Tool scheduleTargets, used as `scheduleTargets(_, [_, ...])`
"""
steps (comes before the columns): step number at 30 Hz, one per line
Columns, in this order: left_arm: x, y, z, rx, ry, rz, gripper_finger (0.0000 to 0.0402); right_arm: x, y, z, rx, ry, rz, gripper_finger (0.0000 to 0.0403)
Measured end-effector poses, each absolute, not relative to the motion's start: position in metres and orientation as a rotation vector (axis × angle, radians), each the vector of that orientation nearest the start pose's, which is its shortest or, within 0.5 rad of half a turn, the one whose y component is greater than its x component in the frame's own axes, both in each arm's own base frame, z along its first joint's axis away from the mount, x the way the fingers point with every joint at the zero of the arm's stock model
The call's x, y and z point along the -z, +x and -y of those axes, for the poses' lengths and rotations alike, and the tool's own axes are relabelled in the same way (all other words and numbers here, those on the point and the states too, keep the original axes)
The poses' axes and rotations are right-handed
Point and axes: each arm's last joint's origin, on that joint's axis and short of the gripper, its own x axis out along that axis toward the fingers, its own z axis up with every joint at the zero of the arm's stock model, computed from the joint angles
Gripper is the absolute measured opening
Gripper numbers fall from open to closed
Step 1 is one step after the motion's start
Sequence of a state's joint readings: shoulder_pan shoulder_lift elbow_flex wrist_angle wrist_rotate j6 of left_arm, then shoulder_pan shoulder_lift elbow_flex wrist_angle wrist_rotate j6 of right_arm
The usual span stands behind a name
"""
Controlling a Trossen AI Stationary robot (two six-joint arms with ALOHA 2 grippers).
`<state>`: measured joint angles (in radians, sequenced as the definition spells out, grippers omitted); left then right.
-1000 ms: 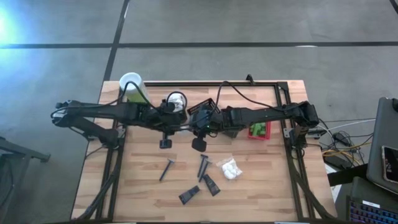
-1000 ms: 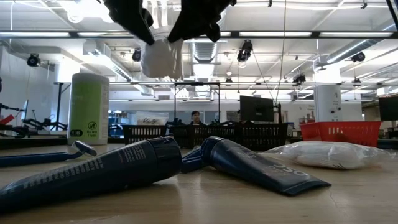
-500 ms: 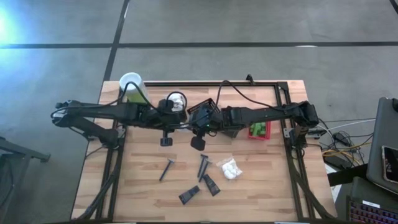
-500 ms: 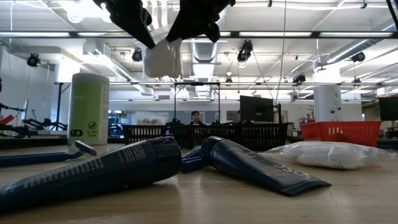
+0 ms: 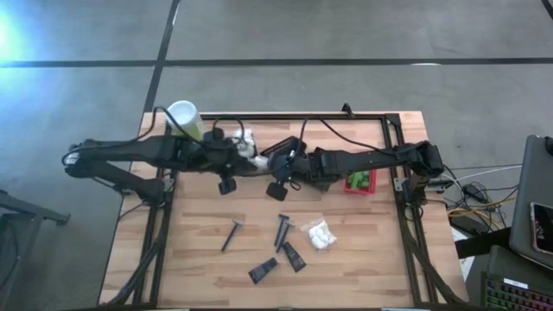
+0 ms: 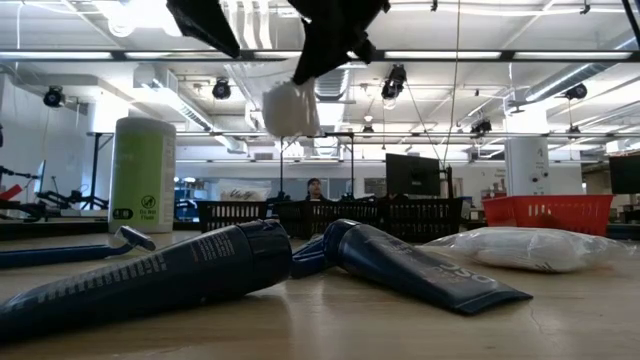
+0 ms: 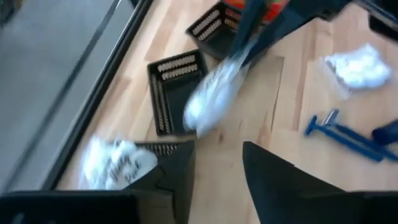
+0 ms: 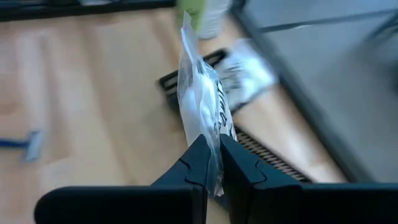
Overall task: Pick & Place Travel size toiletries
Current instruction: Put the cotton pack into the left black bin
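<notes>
- The right gripper (image 8: 211, 163) is pinched shut on the lower edge of a white crinkly wrapped packet (image 8: 200, 106), which stands up out of the fingertips with its long axis pointing away from the wrist.
- In the high view that packet (image 5: 249, 155) sits at upper centre, between the two grippers and in front and to the left of the black slotted basket (image 7: 176, 87) at the far edge of the wooden table (image 5: 199, 259).
- The left gripper (image 5: 226, 164) is just left of it, its fingers (image 7: 180, 180) parted with nothing between them; in the left wrist view the packet hangs clear ahead of them.
- The coming move likely turns on the packet not yet being above the basket, so the right arm, the holder, is the one to bring it over and release.
- A second white packet (image 7: 118, 163) already lies by the basket.
- The tall pale-green canister (image 6: 141, 174) stands at upper left, clear of the drop.
- Dark tubes (image 5: 292, 256), blue razors (image 5: 232, 233) and a clear bag of white pieces (image 5: 319, 232) wait at lower centre; a red basket (image 5: 361, 180) holds green items at right.
</notes>
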<state>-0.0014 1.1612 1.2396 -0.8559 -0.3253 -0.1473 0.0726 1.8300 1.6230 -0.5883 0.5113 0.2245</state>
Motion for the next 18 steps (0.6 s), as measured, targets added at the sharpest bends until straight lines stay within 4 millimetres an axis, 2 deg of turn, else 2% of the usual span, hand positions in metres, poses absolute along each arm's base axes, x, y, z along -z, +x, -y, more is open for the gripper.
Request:
scheduleTargets(3, [-0.362, 0.213, -0.015, -0.386, -0.152, -0.724, 0.015, -0.302, 0.403, -0.022, 0.608, -0.09, -0.681, 0.0022])
scheduleTargets(9, [-0.378, 0.209, -0.029, -0.362, -0.435, -0.542, 0.0143, -0.303, 0.401, -0.035, 0.783, -0.197, -0.622, 0.0022])
scheduleTargets(15, [-0.379, 0.22, -0.042, -0.372, -0.683, -0.459, 0.014, -0.307, 0.402, -0.042, 0.953, -0.242, -0.512, 0.0022])
scheduleTargets(18, [-0.379, 0.231, -0.046, -0.348, -0.719, -0.421, 0.014, -0.312, 0.403, -0.045, 1.02, -0.302, -0.467, 0.0022])
